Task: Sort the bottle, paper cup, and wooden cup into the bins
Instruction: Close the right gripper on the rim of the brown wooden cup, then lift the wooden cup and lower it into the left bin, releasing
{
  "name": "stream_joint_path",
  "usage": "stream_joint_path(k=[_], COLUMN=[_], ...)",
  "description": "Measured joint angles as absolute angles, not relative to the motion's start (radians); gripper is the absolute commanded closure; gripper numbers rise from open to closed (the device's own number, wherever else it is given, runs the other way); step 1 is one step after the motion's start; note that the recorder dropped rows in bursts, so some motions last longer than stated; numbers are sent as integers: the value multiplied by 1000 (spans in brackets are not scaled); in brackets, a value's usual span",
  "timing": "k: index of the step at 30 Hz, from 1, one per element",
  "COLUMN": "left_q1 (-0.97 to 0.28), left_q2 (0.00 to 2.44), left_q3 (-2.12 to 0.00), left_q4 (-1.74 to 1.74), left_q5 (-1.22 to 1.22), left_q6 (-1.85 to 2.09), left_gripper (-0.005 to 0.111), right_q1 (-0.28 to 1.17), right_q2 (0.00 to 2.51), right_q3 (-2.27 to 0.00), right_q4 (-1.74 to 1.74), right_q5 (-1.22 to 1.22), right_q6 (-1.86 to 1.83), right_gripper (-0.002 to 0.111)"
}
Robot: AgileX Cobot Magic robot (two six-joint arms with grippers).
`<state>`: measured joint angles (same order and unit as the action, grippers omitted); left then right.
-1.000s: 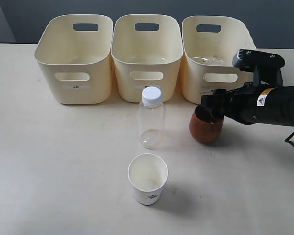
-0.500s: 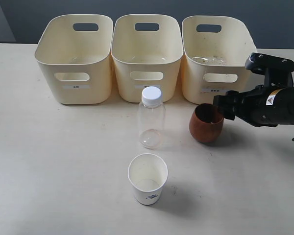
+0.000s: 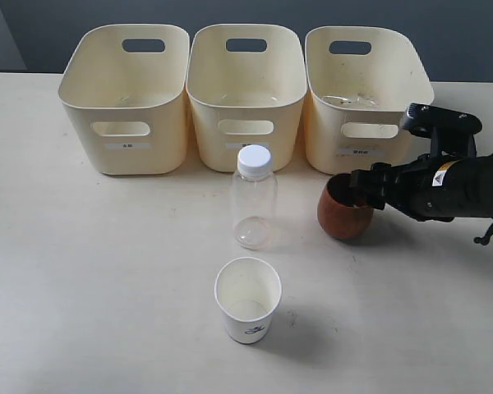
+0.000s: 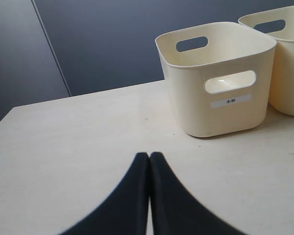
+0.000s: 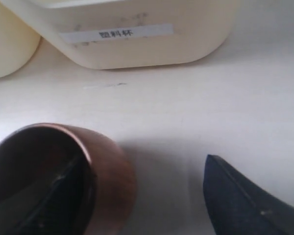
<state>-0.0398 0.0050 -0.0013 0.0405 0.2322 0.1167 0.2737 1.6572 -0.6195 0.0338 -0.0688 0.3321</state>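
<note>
Your right gripper [image 3: 360, 189] is hanging released, straddling the wooden cup [image 3: 345, 220]: its wall is sitting between the jaws, the outer finger [image 5: 245, 200] not touching. Your left gripper [image 4: 149, 161] is showing clenched, empty jaws.

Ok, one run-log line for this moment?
right fingers: open, straddling rounded reddish-brown wooden cup wall | left fingers: shut | clear plastic bottle, white paper cup: upright, unsorted

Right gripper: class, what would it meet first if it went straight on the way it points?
Probably the wooden cup: the right gripper is open and straddles its wall, one finger inside.
</note>
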Motion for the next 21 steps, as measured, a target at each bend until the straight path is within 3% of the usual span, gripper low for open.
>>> stream_joint_path(k=[5,8,10,12,16,20,21], left_q1=[-40,-40,-40,-40,-40,-40,-40], left_q2=[5,5,5,5,5,5,5], left_q3=[-1,-1,-1,-1,-1,-1,-1], left_q4=[41,41,41,41,41,41,41], left_q5=[232,232,232,232,232,232,232], left_q6=[117,117,117,117,117,117,117], left_gripper=[107,107,107,107,107,107,107], right_q1=[274,274,274,274,274,274,274], right_q2=[1671,1685,1694,1714,1737,1739,1739], right_q3=[-619,-620,-620,-622,-622,-622,-622], right_q4=[36,36,36,36,36,36,36], right_q5=[-113,-128,-135,-144,-147,-148,-146], right_q6=[332,335,338,340,340,340,340], right_gripper=[44,58,74,80,80,108,108])
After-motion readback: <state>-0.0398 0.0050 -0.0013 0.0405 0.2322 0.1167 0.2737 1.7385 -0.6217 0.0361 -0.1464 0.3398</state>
